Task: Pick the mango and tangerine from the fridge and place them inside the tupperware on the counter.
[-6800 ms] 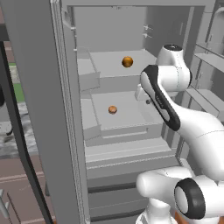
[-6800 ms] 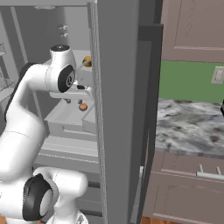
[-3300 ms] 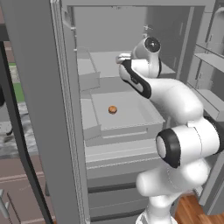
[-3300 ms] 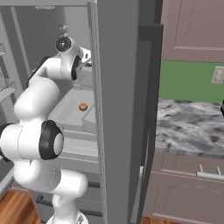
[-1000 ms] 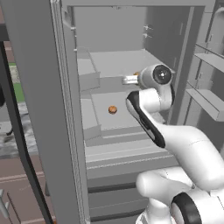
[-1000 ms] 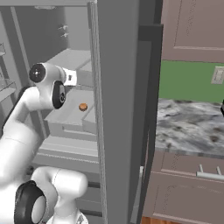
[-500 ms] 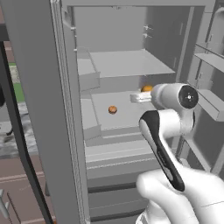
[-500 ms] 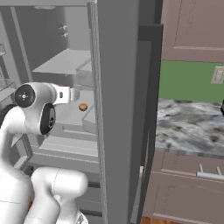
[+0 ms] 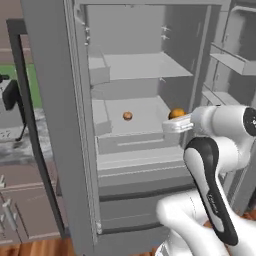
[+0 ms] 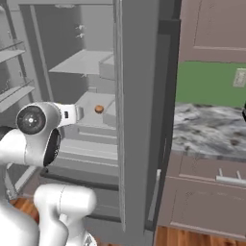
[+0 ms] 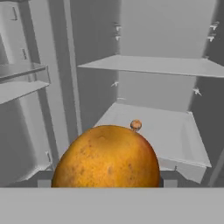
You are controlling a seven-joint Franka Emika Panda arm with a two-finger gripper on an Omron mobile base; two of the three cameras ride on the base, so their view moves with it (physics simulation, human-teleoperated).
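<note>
We have the mango clamped in the gripper, jaws partly open around it, just outside the fridge. The tangerine sits on the shelf beyond the gripper. We judge it best to keep the grip firm and clear the door frame before swinging toward the counter.

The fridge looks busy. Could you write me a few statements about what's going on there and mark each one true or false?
1. The fridge stands open. True.
2. The gripper holds a big orange-yellow fruit, the mango. True: in the hand view it sits right at the gripper.
3. The lower shelf is bare. False: a small orange fruit, the tangerine, lies on it.
4. The mango rests on the upper shelf. False: it is carried at the gripper, out by the front of the lower shelf.
5. A marbled counter runs beside the fridge. True.
</note>
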